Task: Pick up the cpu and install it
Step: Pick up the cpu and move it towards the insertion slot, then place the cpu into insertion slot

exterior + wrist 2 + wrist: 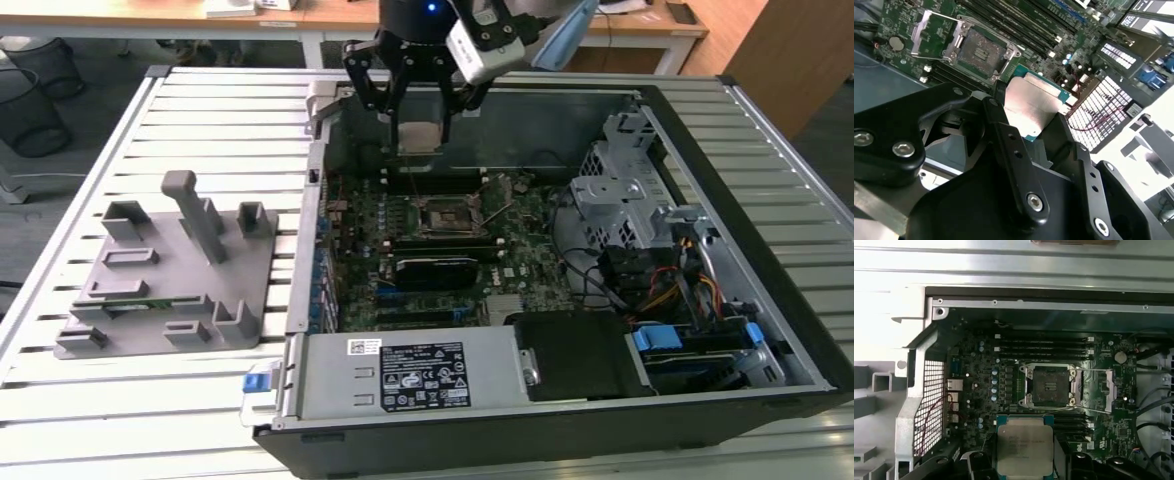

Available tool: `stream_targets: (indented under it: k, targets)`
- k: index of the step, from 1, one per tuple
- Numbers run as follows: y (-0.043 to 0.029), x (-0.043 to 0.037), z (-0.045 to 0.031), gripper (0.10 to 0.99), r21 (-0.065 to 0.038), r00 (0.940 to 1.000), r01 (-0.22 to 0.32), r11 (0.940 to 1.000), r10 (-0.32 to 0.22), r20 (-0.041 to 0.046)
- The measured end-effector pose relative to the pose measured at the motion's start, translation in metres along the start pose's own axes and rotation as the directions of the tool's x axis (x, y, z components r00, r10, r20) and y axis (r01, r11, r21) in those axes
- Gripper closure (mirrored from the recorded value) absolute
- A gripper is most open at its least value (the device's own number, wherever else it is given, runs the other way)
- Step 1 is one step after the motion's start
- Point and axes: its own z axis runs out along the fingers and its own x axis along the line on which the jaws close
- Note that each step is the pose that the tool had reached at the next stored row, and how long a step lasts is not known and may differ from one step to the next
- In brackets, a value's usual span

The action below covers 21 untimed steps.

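Observation:
My gripper (418,125) is shut on the cpu (419,138), a flat square chip with a silver top and thin green rim. It hangs in the air above the far part of the open computer case. The cpu (1025,445) shows in both wrist views, held by its edges between the black fingers (1004,135), silver face (1031,107) outward. The motherboard's socket (441,216) lies open below, its metal frame and lever swung up. The socket (1049,385) sits a short way beyond the cpu in the first wrist view, with its open cavity (980,51) bare.
The open case (694,300) holds memory slots (1044,344), a black heatsink block (434,268), a drive cage (621,180), cables (667,290) and a power supply (414,375). A grey fixture stand (174,270) sits on the slatted table (227,110) at the exterior view's left.

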Motion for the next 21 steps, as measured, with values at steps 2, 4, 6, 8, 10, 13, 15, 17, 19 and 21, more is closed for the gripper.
stream_targets:
  k: [2,4,6,8,10,13,15,17,19,21]
  targets:
    - [0.001,-0.0047,0.0002,0.545,0.0,1.0,0.0,1.0,0.0,0.0003]
    - [0.0017,-0.0093,0.0002,0.545,0.0,1.0,0.0,1.0,0.0,0.0004]
    - [0.0016,-0.0119,0.0002,0.545,0.0,1.0,-0.003,1.0,0.003,0.0005]
    - [0.0016,-0.0142,0.0003,0.545,0.001,1.0,-0.005,1.0,0.005,0.0007]
    - [0.0016,-0.0169,0.0002,0.545,0.001,1.0,-0.006,1.0,0.006,0.0007]
    - [0.0015,-0.0175,0.0003,0.545,0.004,0.9996,-0.028,0.9996,0.028,0.0019]
    - [0.0016,-0.0175,0.0005,0.545,0.004,0.9982,-0.06,0.9982,0.06,0.0034]
    - [0.0016,-0.0175,0.0007,0.545,0.004,0.9955,-0.094,0.9955,0.094,0.0048]
    - [0.0016,-0.0175,0.0009,0.545,0.004,0.9915,-0.13,0.9916,0.13,0.0065]
    - [0.0015,-0.0175,0.0012,0.545,0.004,0.9864,-0.164,0.9864,0.164,0.0081]
